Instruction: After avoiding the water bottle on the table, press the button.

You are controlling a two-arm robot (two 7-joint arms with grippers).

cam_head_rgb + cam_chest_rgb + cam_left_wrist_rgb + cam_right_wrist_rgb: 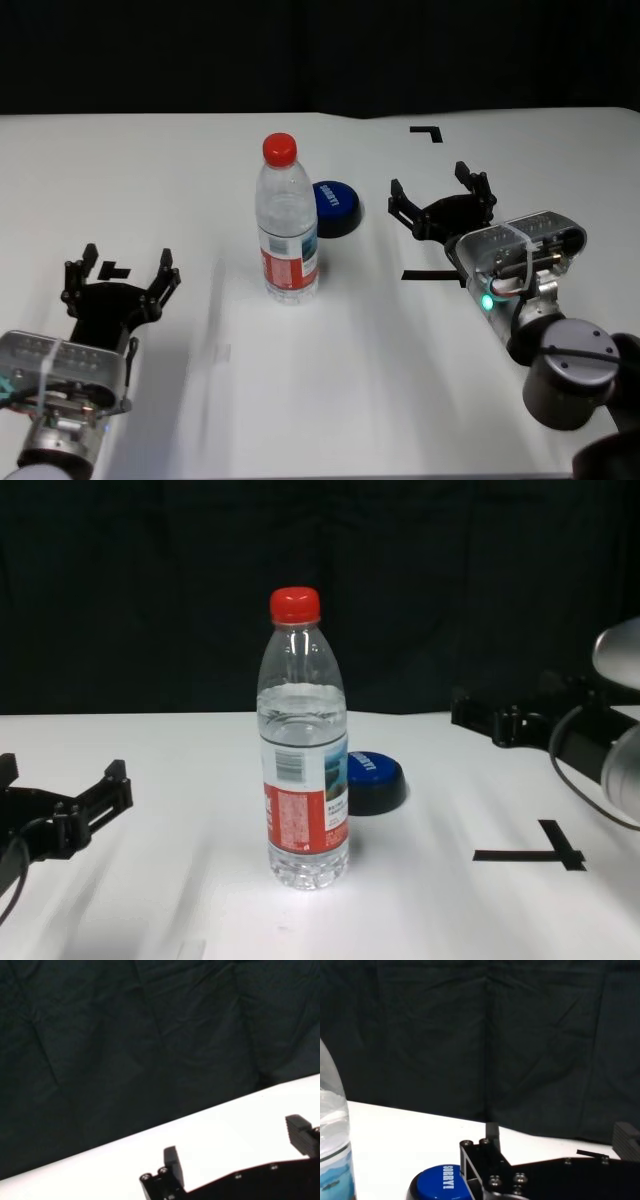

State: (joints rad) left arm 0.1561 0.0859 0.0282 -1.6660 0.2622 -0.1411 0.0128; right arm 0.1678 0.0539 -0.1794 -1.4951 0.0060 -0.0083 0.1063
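Currently the right gripper (440,195), spread and empty, sits right of the button (335,207), apparently bypassing the water bottle (287,225); left gripper (120,275) idles open, lower left.

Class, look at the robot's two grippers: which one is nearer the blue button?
The right gripper. It sits open just right of the button, past the water bottle, while the left gripper sits open far off at the table's near left.
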